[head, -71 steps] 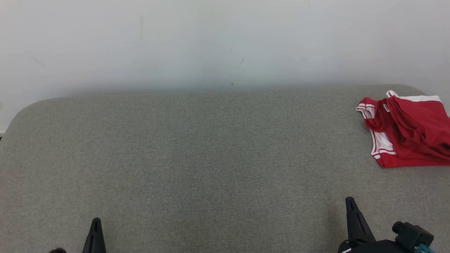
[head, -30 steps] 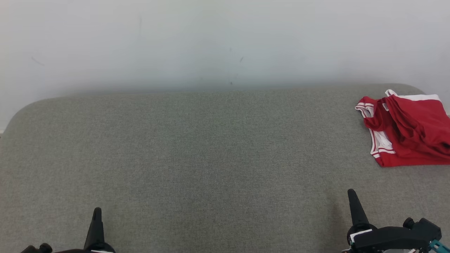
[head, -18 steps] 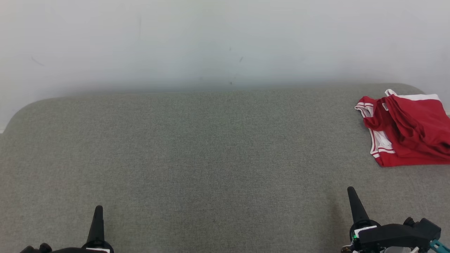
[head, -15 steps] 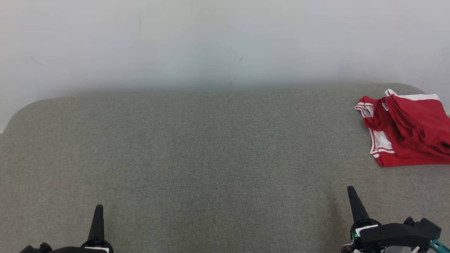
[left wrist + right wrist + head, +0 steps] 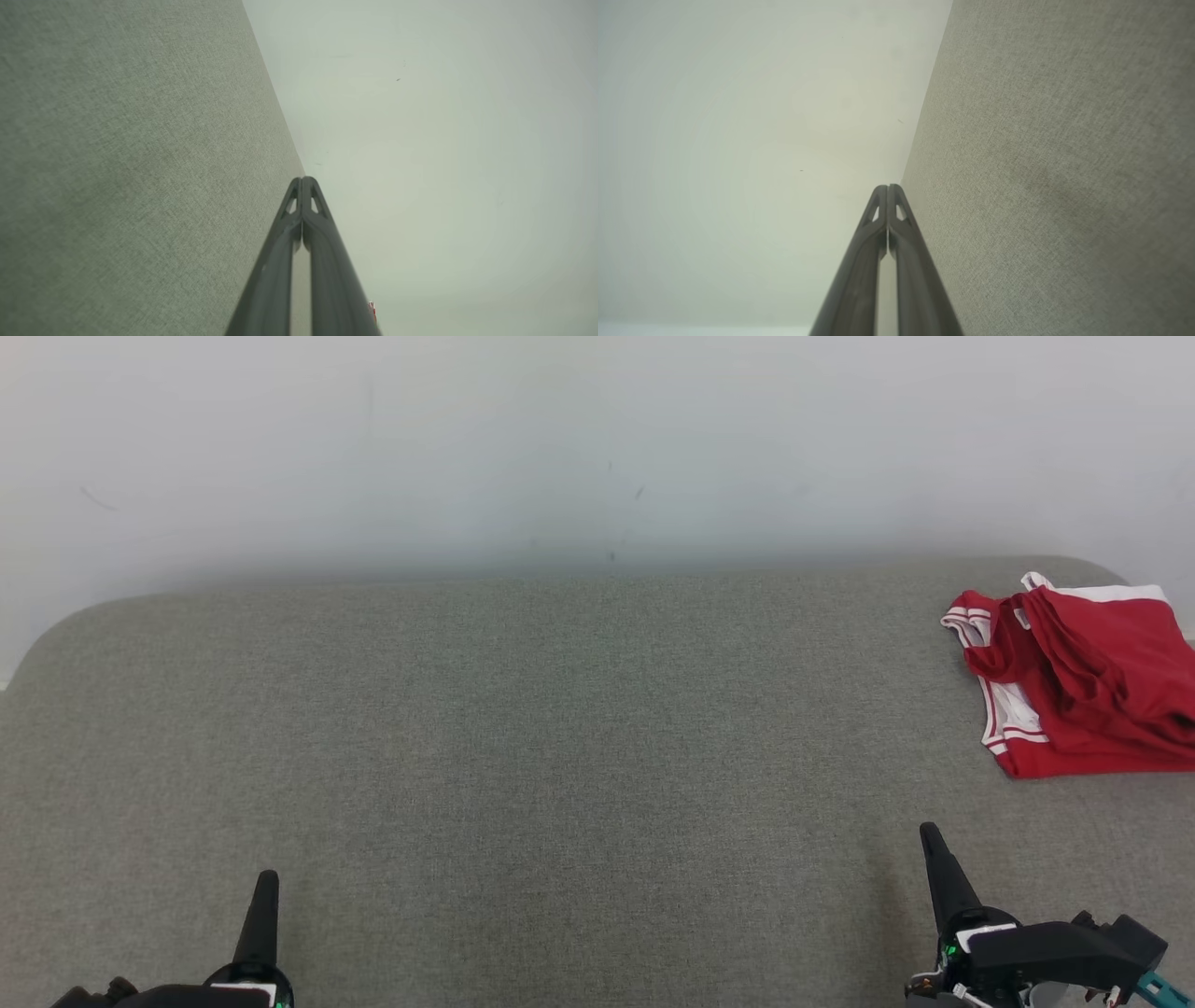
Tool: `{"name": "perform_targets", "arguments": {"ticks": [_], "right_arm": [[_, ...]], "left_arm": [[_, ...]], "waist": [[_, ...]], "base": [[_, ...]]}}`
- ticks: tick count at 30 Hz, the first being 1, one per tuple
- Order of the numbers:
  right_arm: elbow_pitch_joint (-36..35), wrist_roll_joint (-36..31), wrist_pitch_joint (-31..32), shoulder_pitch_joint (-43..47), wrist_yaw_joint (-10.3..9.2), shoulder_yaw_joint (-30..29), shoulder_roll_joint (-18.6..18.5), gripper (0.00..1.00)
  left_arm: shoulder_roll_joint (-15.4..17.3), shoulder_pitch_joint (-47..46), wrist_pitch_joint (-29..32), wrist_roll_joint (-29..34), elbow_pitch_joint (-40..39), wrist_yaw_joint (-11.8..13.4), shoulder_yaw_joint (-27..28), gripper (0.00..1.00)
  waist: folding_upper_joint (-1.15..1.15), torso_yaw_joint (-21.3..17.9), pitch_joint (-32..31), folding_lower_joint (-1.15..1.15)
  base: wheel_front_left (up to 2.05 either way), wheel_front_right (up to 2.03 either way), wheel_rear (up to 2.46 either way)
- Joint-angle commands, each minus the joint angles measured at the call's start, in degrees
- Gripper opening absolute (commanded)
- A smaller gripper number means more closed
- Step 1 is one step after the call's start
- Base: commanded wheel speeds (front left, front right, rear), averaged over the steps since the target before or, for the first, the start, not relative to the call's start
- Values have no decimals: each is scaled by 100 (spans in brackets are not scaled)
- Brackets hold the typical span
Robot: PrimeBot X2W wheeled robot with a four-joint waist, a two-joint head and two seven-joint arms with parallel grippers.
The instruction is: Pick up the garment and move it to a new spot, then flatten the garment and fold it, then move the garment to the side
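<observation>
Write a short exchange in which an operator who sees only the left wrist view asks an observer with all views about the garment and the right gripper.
Operator: Where does the garment lie?
Observer: It is red with white trim, at the far right of the grey upholstered surface.
Operator: Is the right gripper touching it?
Observer: No, it is nearer the robot, apart from the garment.
Operator: Are its jaws open?
Observer: No, shut, with nothing between them.
</observation>
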Motion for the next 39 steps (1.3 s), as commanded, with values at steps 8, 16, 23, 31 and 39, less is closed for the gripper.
{"name": "perform_targets", "arguments": {"ticks": [8,16,23,31,39], "right_arm": [[-4,457,110,-104,-9,-36,25,0],[7,772,198,-130,-10,-57,32,0],[17,1069,267,-157,-11,-71,38,0],[30,1379,347,-187,-12,-91,48,0],[33,1456,372,-194,-12,-96,50,0]], "left_arm": [[22,-133,120,-464,5,-35,26,0],[23,-169,205,-784,15,-45,33,0],[23,-202,278,-1097,25,-55,39,0],[23,-226,364,-1439,37,-53,46,0],[23,-237,377,-1517,41,-50,47,0]], "waist": [[0,-4,3,0],[0,-8,6,0],[0,-12,8,0],[0,-16,11,0],[0,-17,12,0]], "base": [[0,0,0],[0,0,0],[0,0,0],[0,0,0],[0,0,0]]}}
